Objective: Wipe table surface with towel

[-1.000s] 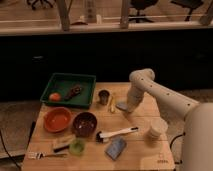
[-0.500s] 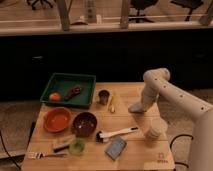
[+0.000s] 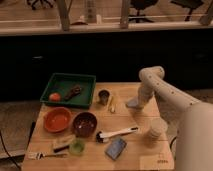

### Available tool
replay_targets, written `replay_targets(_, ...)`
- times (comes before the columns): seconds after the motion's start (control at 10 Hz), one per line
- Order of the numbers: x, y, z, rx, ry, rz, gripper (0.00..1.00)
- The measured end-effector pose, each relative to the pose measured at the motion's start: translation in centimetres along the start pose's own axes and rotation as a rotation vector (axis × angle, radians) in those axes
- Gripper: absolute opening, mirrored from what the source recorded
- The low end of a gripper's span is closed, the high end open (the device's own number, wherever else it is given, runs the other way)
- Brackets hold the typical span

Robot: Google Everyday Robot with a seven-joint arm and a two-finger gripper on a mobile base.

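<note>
The wooden table (image 3: 145,142) fills the lower middle of the camera view. My white arm reaches in from the right, bends at its elbow (image 3: 151,76) and comes down to the table's back right part. My gripper (image 3: 134,103) is low on the table top, on a small pale grey towel (image 3: 131,105) that lies flat under it. Most of the towel is hidden by the gripper.
A green tray (image 3: 87,79) with an orange fruit (image 3: 54,96) and a dark item sits back left. An orange bowl (image 3: 57,119), dark red bowl (image 3: 85,123), dark cup (image 3: 103,96), yellow item (image 3: 112,104), white-handled brush (image 3: 117,133), blue object (image 3: 116,148), green cup (image 3: 76,146), fork (image 3: 45,155) and white cup (image 3: 157,128) stand around.
My arm and gripper have moved to the right along the back part of the table, from beside the yellow item toward the right edge. The other objects have not moved.
</note>
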Motion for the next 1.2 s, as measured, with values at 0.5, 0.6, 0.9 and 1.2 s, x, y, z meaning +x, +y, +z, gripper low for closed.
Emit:
replay_targets(0.5, -7.3, 0.4, 0.5, -0.007, -0.091, -0.129, 0.00)
replay_targets(0.6, -7.5, 1.4, 0.4, -0.013, -0.096, -0.134, 0.00)
replay_targets(0.9, -5.1, 4.2, 0.2, -0.032, -0.079, -0.103, 0.00)
replay_targets(1.2, -0.4, 4.8, -0.1, -0.031, -0.022, -0.016, 0.00)
